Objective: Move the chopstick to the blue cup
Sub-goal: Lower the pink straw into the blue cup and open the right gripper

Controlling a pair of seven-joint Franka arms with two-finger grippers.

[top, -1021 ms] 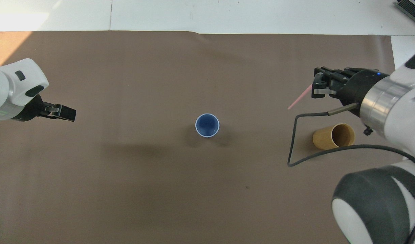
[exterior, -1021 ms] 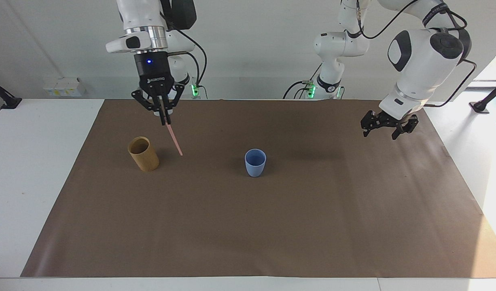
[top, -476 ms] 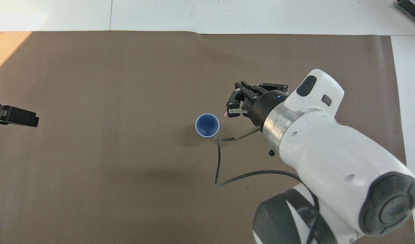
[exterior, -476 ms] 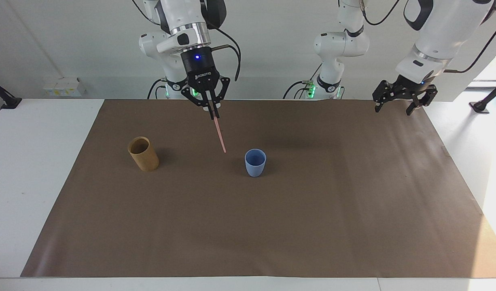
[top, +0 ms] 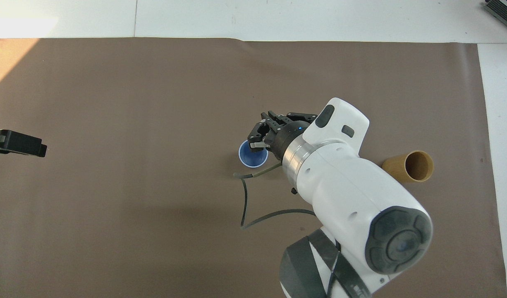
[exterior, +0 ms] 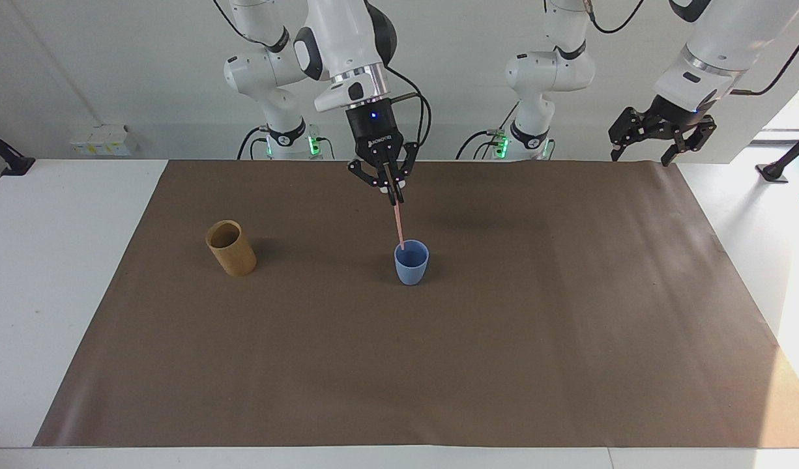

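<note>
Chopstick (exterior: pixel 399 223) is now hanging nearly upright from the right end effector (exterior: pixel 392 193), its lower tip sitting at the rim of the blue cup (exterior: pixel 411 263); a second ago it was being carried over bare mat just beside the tan holder (exterior: pixel 231 248), and half a second ago it was already close to the cup. The carry seems almost finished, and what is left is probably lowering the stick into the cup and releasing it. Whether the tip is already inside the mouth or only lined up with it cannot be told from the facing view.

Right end effector is pointing down over the cup with its fingertips pinched together on the stick's upper end, links splayed out to the sides. From overhead its wrist is covering part of the cup's rim.

Left end effector (exterior: pixel 660 130) is open and holding nothing; it has been rising away over the left arm's end of the surface (exterior: pixel 399 378) and is now waiting there.
</note>
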